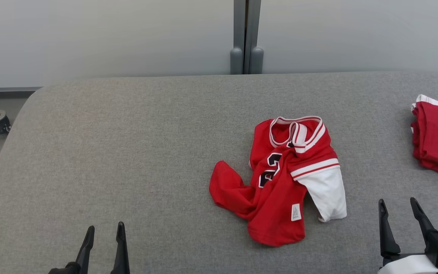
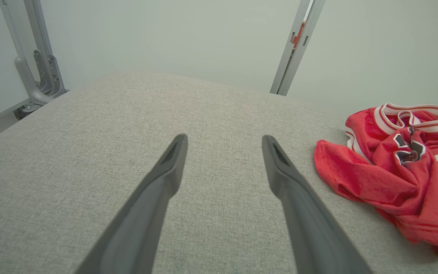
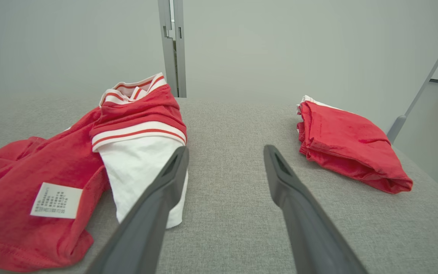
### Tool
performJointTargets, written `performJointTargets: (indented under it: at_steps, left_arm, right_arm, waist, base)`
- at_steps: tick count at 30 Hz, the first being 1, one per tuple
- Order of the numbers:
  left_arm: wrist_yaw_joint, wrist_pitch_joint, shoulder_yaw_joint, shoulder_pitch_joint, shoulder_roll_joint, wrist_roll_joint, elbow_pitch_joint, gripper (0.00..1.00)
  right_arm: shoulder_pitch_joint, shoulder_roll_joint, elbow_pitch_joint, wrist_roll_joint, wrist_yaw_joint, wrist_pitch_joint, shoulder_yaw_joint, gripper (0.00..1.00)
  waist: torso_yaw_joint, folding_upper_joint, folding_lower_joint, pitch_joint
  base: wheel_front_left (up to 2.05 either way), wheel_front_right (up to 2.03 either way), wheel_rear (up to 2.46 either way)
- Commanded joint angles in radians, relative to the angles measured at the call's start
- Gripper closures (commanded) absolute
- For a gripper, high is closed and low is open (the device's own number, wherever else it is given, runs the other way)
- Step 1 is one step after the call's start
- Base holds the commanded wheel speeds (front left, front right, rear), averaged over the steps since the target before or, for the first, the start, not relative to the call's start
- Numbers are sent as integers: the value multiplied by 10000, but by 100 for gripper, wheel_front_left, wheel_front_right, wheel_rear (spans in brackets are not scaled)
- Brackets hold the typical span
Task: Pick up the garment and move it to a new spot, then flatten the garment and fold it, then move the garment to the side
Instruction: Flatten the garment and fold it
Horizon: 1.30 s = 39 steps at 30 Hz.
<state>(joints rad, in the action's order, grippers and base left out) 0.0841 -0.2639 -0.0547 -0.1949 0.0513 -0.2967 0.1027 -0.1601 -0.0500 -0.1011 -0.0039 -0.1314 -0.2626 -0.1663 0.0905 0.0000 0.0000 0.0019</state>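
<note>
1. Two dark fingers of the left gripper [image 1: 105,227] are seen at the lower left of the head view, pointed up the frame and set apart, with nothing held between them. Only the fingers are shown; the rest is cut off by the bottom edge.
2. The grey padded table [image 1: 127,152] is seen under those fingers, and no cloth is touched by them.
3. The garment [image 1: 280,190], a red jersey with white trim, is found crumpled right of centre in the head view, well apart from the left gripper. Its striped collar is turned toward the top of the frame, and a white part is spread at its lower right.
4. A dark number on the chest is partly hidden by folds and cannot be read whole. A white label [image 1: 296,212] is shown near the lower hem; its print is too small to be made out.
5. The right gripper [image 1: 397,201] is seen at the lower right, fingers pointed up and spread, gripping nothing, near the garment's white part but not touching it. Its wrist is cut off by the frame corner.
6. A folded red cloth [image 1: 437,140] is laid at the far right, cut off by the edge.
</note>
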Motion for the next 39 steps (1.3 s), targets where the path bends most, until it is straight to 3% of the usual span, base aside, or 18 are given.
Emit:
performJointTargets:
  at_steps: [1, 10, 17, 26, 36, 37, 38, 39]
  left_arm:
    - [30, -3, 0, -129, -7, -4, 15, 0]
    - [64, -3, -368, 81, -8, 89, -253, 0]
    - [300, -2, -2018, 934, 2, -99, -420, 0]
    - [454, 412, -4477, 2691, 16, -1314, 1778, 0]
    - [476, 354, -5326, 3764, 18, -2197, 3879, 0]
    - [478, 396, -5493, 3863, 17, -2289, 4010, 26]
    - [479, 442, -5606, 3923, 15, -2427, 4098, 69]
    - [480, 462, -5700, 3998, 19, -2636, 4154, 100]
  right_arm:
    - [2, -10, -29, -28, 16, -29, 41, 0]
    - [167, -10, -75, 36, 16, -29, 190, 0]
    - [444, -15, 124, 14, 16, -28, 192, 0]
    - [991, -10, 287, 93, 16, -28, 461, 0]
    - [1246, -10, 237, 266, 16, -29, 398, 0]
    - [1265, -10, 224, 277, 16, -29, 406, 0]
    - [1276, -10, 209, 282, 16, -29, 412, 0]
    - [1289, -11, 191, 315, 16, -29, 405, 0]
  waist:
    - [2, 0, 0, -10]
    - [-212, 0, 0, 31]
    - [-746, 0, 0, 267]
    - [-1828, 0, 0, 1161]
    - [-2619, 0, 0, 1772]
    - [-2656, 0, 0, 1793]
    - [-2682, 0, 0, 1805]
    - [-2712, 0, 0, 1813]
  base:
    - [0, 0, 0]
    - [0, 0, 0]
    - [0, 0, 0]
    - [0, 0, 0]
    - [0, 0, 0]
    - [0, 0, 0]
    - [0, 0, 0]
    - [0, 0, 0]
